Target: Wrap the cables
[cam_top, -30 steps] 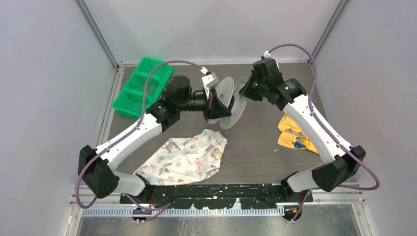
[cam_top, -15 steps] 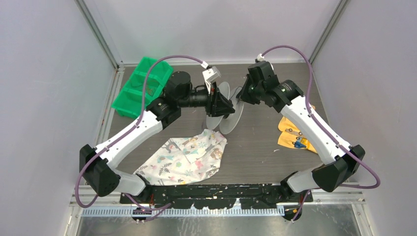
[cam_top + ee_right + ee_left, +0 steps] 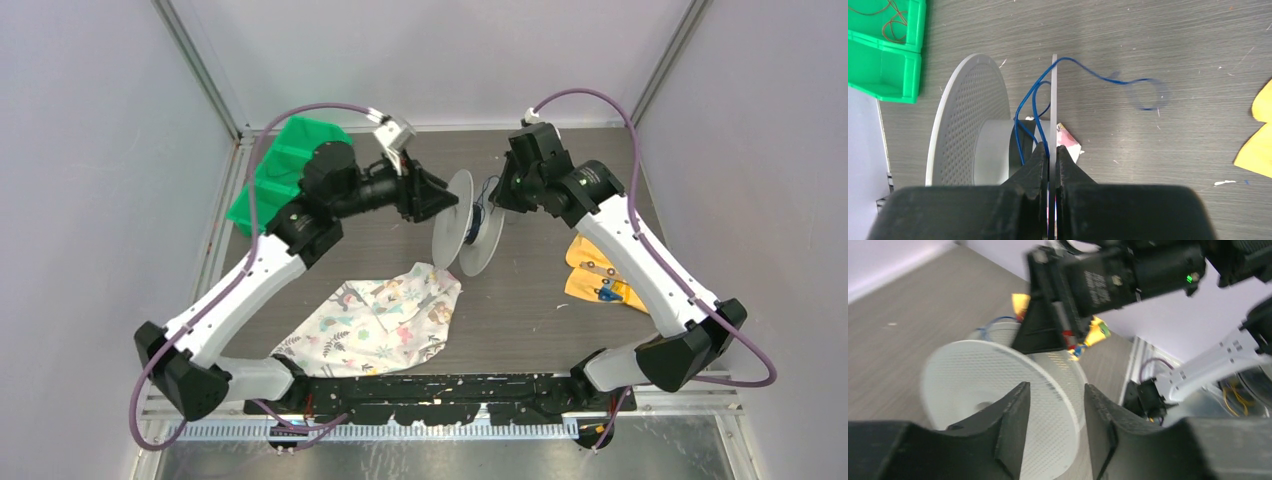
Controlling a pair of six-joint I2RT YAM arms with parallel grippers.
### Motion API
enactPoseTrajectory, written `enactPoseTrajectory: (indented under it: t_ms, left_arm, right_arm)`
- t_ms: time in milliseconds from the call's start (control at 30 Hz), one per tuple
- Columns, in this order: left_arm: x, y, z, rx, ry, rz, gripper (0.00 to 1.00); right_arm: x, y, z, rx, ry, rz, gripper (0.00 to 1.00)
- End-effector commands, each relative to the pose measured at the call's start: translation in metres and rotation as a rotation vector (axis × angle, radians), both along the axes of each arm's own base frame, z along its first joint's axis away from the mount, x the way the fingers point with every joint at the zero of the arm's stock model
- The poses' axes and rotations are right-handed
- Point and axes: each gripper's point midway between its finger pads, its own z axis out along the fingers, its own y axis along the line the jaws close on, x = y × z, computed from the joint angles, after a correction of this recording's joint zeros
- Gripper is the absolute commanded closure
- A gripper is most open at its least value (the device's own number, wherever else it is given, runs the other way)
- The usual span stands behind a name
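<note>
Blue cables [image 3: 1019, 127] loop over the spool [image 3: 965, 125]; right claw [image 3: 1052, 152] pinches its disc [image 3: 1053, 90]; left claw [image 3: 1057, 390] spread.

Near the table's [image 3: 530, 300] middle is the spool [image 3: 465, 222]. From it, the bin [image 3: 270, 175] lies at 10 o'clock, the cloth [image 3: 385, 310] at 7, the flat packet [image 3: 600, 275] at 4. My left tool [image 3: 438, 198] sits at its 10 o'clock, my right tool [image 3: 495, 200] on its 2 o'clock disc.

The cable [image 3: 1033, 107] is blue, the dotted spool [image 3: 970, 110] pale grey, the bin [image 3: 283, 165] green, the cloth [image 3: 380, 320] animal-printed.
</note>
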Motion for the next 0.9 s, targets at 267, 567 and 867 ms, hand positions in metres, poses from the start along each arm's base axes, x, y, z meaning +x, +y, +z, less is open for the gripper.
enactPoseTrajectory:
  t_ms: [267,567,867]
  left_arm:
    - [0.078,0.082,0.010,0.003,0.221,0.320,0.45]
    - [0.097,0.079,-0.037,0.051,0.368,0.306,0.36]
    - [0.109,0.070,-0.100,0.079,0.324,0.227,0.32]
  right_arm:
    - [-0.047,-0.006,0.071,-0.038,-0.124,0.291,0.99]
    - [-0.089,-0.001,0.095,0.025,-0.216,0.489,0.99]
    - [-0.102,0.005,0.132,0.094,-0.253,0.539,0.99]
